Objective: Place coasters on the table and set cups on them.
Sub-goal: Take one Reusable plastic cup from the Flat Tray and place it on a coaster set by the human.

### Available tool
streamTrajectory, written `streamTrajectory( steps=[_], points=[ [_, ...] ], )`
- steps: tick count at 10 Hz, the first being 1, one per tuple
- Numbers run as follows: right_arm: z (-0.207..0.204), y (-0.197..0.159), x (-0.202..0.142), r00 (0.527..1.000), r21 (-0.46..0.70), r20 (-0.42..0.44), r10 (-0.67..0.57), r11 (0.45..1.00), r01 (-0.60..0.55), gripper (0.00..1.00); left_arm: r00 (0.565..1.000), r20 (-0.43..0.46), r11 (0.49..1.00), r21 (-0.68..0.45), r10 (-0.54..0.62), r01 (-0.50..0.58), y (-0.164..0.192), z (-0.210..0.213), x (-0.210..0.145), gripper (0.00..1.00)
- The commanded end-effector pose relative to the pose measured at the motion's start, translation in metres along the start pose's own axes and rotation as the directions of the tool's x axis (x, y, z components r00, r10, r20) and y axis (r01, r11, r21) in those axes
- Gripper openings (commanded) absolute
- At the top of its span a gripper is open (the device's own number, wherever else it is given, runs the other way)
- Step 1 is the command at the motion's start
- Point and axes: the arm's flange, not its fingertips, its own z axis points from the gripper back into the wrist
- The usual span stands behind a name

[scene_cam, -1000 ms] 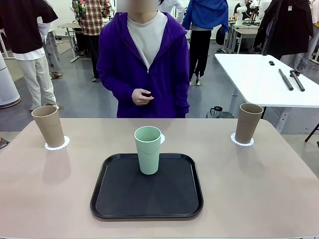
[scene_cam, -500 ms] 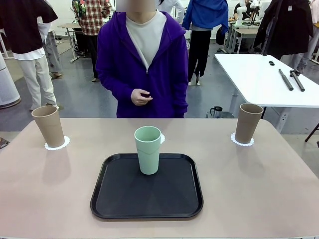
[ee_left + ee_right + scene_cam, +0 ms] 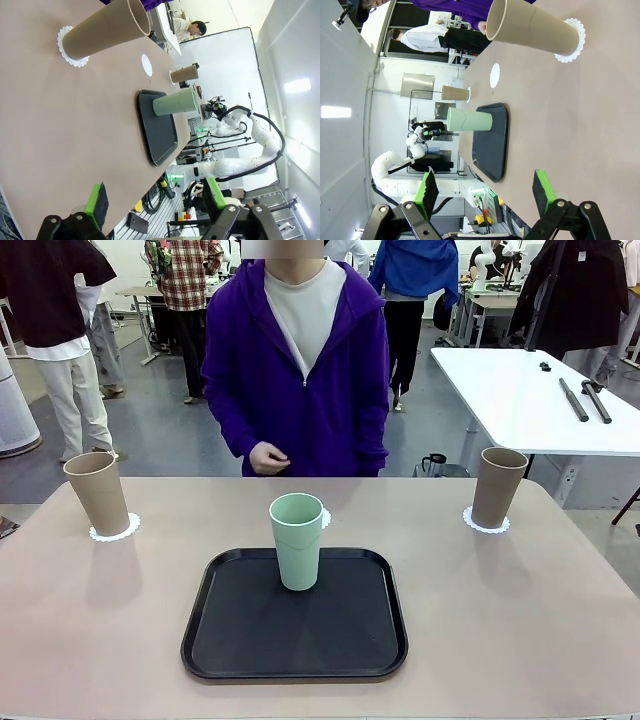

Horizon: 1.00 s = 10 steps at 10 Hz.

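On the beige table (image 3: pixel 540 620), a tan cup (image 3: pixel 97 492) stands on a lacy coaster (image 3: pixel 114 530) at the far left. A second tan cup (image 3: pixel 498 486) stands on its coaster (image 3: pixel 486 523) at the far right. The mint green cup (image 3: pixel 297 540) is upright on the black tray (image 3: pixel 295 625). A bare third coaster (image 3: pixel 325 517) peeks out behind it on the table. My left gripper (image 3: pixel 155 197) is open above the table's edge, facing the left tan cup (image 3: pixel 107 31). Facing the right tan cup (image 3: pixel 532 27), my right gripper (image 3: pixel 485 192) is open too.
A person in a purple hoodie stands at the far side, one hand (image 3: pixel 268 458) held loosely closed above the table's far edge. A white table (image 3: pixel 530 400) with dark rods stands behind on the right. Other people are farther back.
The person has shifted slightly right and lowered the hand toward the table's far edge. Cups, coasters and tray have not moved.
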Motion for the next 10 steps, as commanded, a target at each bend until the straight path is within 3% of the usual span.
streamTrajectory(
  steps=[1,3,4,6,8,10],
  points=[
    [0.000,0.000,0.000,1.000,0.000,0.000,0.000,1.000,0.000,1.00,1.000,0.009,1.000,-0.002,0.000,0.000,0.000,0.000,-0.002,1.00],
    [-0.022,0.044,0.028,0.987,-0.102,-0.109,0.118,0.986,-0.129,1.00,1.000,0.009,1.000,-0.002,0.000,0.000,0.000,0.000,-0.002,1.00],
    [-0.042,0.076,0.040,0.958,-0.139,-0.198,0.210,0.961,-0.239,1.00,1.000,0.009,1.000,-0.002,0.000,0.000,0.000,0.000,-0.002,1.00],
    [-0.098,0.145,0.043,0.855,-0.197,-0.361,0.372,0.866,-0.459,1.00,1.000,0.009,1.000,-0.002,0.000,0.000,0.000,0.000,-0.002,1.00],
    [-0.167,0.211,0.016,0.683,-0.197,-0.531,0.502,0.710,-0.676,1.00,1.000,0.009,1.000,-0.002,0.000,0.000,0.000,0.000,-0.002,1.00],
    [-0.230,0.253,-0.019,0.513,-0.203,-0.650,0.561,0.523,-0.828,1.00,1.000,0.009,1.000,-0.002,0.000,0.000,0.000,0.000,-0.002,1.00]
  ],
)
